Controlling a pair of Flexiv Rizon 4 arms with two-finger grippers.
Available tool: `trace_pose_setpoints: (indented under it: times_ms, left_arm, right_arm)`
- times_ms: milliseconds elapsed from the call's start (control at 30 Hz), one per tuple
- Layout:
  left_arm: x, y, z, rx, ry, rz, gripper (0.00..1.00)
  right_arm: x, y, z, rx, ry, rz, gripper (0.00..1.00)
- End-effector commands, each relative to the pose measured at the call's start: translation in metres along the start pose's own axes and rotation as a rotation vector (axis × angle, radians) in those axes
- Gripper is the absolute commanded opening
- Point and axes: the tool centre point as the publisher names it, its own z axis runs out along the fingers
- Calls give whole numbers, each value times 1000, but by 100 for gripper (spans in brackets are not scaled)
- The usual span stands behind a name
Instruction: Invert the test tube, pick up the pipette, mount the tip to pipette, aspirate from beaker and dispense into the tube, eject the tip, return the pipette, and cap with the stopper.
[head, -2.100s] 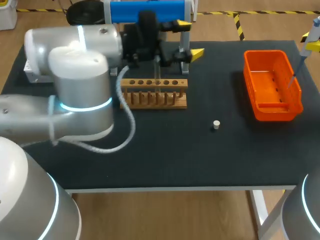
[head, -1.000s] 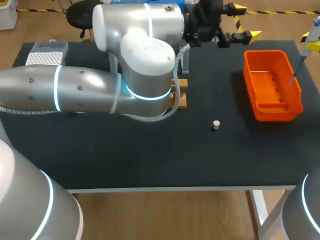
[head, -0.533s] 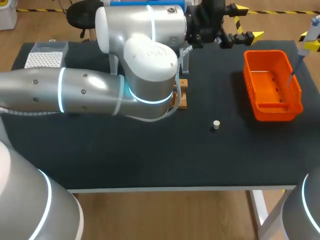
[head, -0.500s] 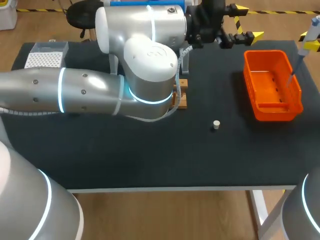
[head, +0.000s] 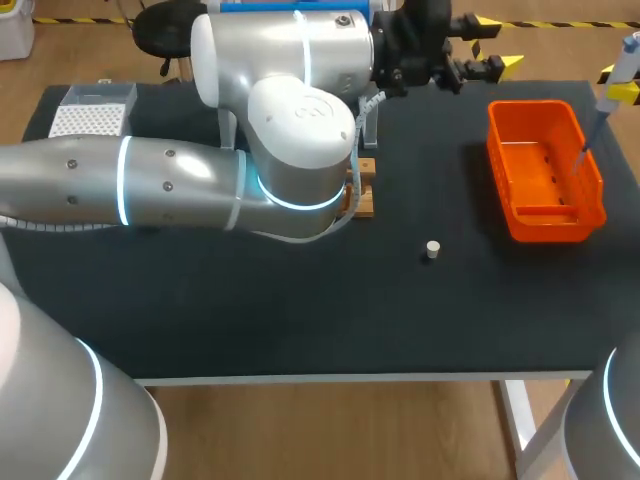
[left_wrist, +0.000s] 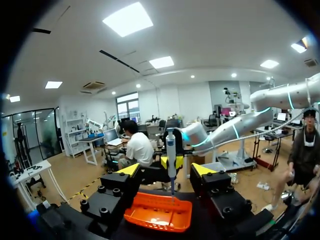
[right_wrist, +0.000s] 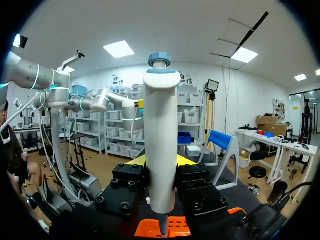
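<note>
Your left tool (left_wrist: 166, 170) is partly open and closing, with nothing between its fingers. Two seconds ago it sat high over the wooden rack (head: 362, 195). Since then the left arm has swung across the far side of the surface, and in the last half second it has only edged a little. It now hangs just off the far left corner of the orange tray (head: 500, 165). I read that as the tube work being done for now, with this arm drawn clear.

Your right tool (right_wrist: 161, 161) is clamped on the pipette (right_wrist: 160, 115), fingers against its white barrel from both sides, and has hardly shifted across these frames. The pipette hangs upright, its thin tip (head: 594, 130) apparently still mounted and pointing down into the tray near the right wall. Ejecting the tip looks like the step in hand.

From the left tool, the pipette lies straight ahead, well apart, over the tray. The stopper (head: 432, 250) sits alone on the surface between rack and tray, well apart from both tools. The test tube is hidden behind the left arm.
</note>
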Motion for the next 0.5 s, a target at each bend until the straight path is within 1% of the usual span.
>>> trace_pose_setpoints:
  times_ms: [33,367,500]
  left_arm:
    - [0,2,3,9,0,0,0]
    - [0,2,3,9,0,0,0]
    - [-7,-1,17,27,20,-4,0]
  right_arm:
    - [1,1,0,3,-1,0,0]
    - [1,1,0,3,-1,0,0]
    - [1,1,0,3,-1,0,0]
